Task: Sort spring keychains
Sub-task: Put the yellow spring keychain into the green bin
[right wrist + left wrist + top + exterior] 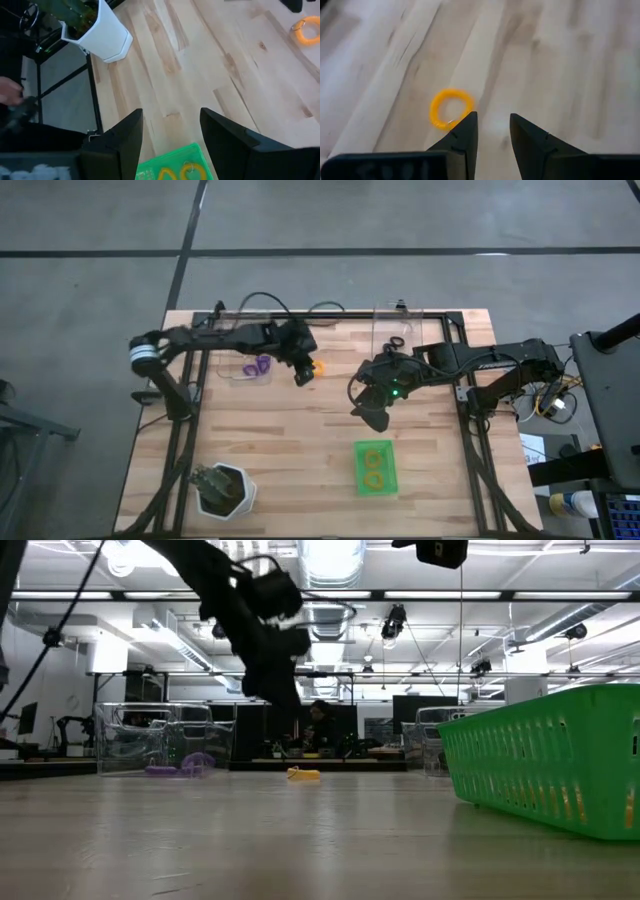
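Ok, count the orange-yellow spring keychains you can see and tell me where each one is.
3. One orange-yellow keychain lies loose on the table by the left gripper. Two more sit in the green tray. Others may be hidden behind the arms.

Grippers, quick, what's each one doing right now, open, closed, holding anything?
Left gripper: open, empty, above the table beside the orange keychain.
Right gripper: open, empty, over the green tray.
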